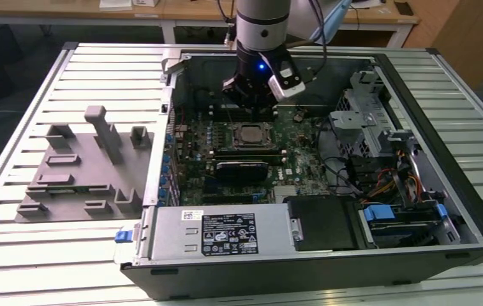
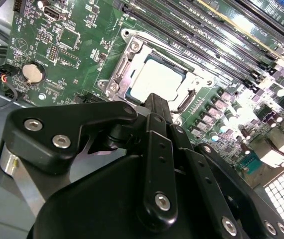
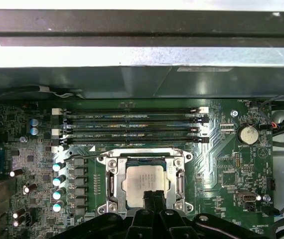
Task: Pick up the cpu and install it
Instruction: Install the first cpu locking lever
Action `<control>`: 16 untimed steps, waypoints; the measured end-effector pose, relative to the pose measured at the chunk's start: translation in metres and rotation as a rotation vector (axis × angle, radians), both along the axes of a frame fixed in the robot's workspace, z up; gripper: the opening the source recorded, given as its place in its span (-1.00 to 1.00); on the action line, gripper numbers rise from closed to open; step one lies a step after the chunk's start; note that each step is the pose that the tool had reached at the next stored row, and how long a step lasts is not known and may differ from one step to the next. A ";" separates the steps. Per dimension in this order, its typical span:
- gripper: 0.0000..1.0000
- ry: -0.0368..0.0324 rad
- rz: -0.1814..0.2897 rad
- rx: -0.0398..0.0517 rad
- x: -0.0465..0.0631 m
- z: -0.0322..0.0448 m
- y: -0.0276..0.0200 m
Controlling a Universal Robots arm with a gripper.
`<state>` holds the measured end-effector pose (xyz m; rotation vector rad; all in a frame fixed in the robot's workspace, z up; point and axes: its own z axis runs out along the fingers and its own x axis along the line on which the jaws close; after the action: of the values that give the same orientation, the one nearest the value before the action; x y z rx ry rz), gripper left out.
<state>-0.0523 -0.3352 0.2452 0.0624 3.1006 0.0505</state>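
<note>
Slatted metal worktop (image 1: 20,95), with wooden desks (image 1: 182,9) behind it.

Item 1: open computer case (image 1: 309,280), lying on its side. A silver power supply (image 1: 173,233) sits along its near edge and carries a black-and-white label (image 1: 228,234) with small print.

Item 2: grey moulded holder (image 1: 80,178) with raised blocks, on the worktop at the exterior view's left of the case.

Item 3: green motherboard (image 1: 292,178) inside the case. Black memory slots (image 3: 132,124) run beside the socket, and there is a round coin battery (image 3: 247,134). A drive bay with blue tabs (image 1: 394,213) and bundled cables (image 1: 378,178) fill the exterior view's right.

Item 4: cpu (image 3: 142,181), a flat square chip with a pale silver top. It is seated in the metal socket frame (image 3: 111,179), which lies closed around it. The faint print on its lid is too small to make out.

Item 5: gripper (image 3: 152,195), black, hanging above the cpu. Its fingers are pressed together and hold nothing. The fingertips overlap part of the socket in both wrist views.
</note>
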 end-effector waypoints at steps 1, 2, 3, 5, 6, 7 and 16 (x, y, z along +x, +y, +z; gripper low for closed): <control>-0.79 0.0001 0.000 0.0000 -0.001 0.0000 0.0000; -0.79 0.0000 0.000 0.0000 -0.002 0.0000 0.0000; -0.79 0.0000 0.000 0.0000 -0.003 0.0000 0.0000; -0.79 0.0000 0.000 0.0000 -0.005 0.0000 0.0000; -0.79 0.0000 0.000 0.0000 -0.007 0.0000 0.0000; -0.79 -0.0001 0.000 0.0001 -0.008 0.0000 0.0000; -0.79 -0.0001 0.000 0.0001 -0.022 -0.0001 0.0000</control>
<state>-0.0743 -0.3352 0.2451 0.0624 3.1005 0.0507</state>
